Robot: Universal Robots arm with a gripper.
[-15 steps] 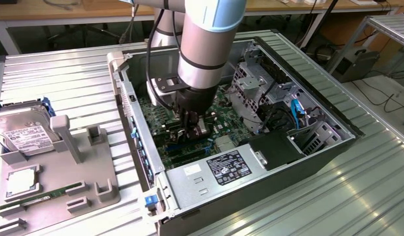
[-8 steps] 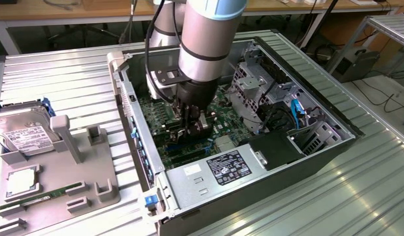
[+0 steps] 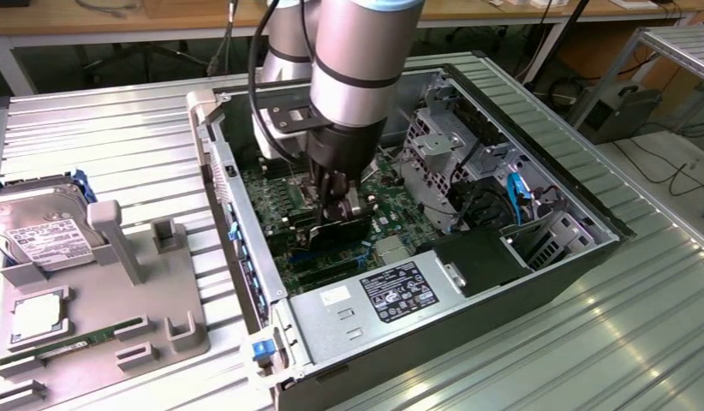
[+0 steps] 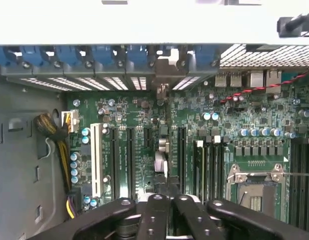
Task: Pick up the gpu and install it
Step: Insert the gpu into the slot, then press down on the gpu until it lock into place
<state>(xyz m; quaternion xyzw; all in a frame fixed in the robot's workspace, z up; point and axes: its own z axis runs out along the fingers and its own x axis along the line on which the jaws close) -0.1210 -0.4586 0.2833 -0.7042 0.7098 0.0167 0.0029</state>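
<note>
- My gripper (image 3: 335, 210): matt black links, dark bolts.
- gpu (image 3: 338, 233): thin black card, dull finish.
- Motherboard (image 4: 204, 130): green board, slight sheen; silvery capacitor tops.
- Computer case (image 3: 557, 257): grey sheet metal, perforated in places.
- Slot clips (image 4: 94, 54): blue plastic.
- Table (image 3: 626, 342): ribbed bare metal, reflective.
- Parts tray (image 3: 158, 291): grey matt plastic.
- Hard drive (image 3: 38, 235): silver metal, white paper label.

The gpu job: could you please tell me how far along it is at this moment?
Done: the gpu is off the grey tray and inside the open computer case. In hand: the jaws are shut on it, holding it on edge low over the motherboard. Left: it does not yet look seated in a slot.
</note>
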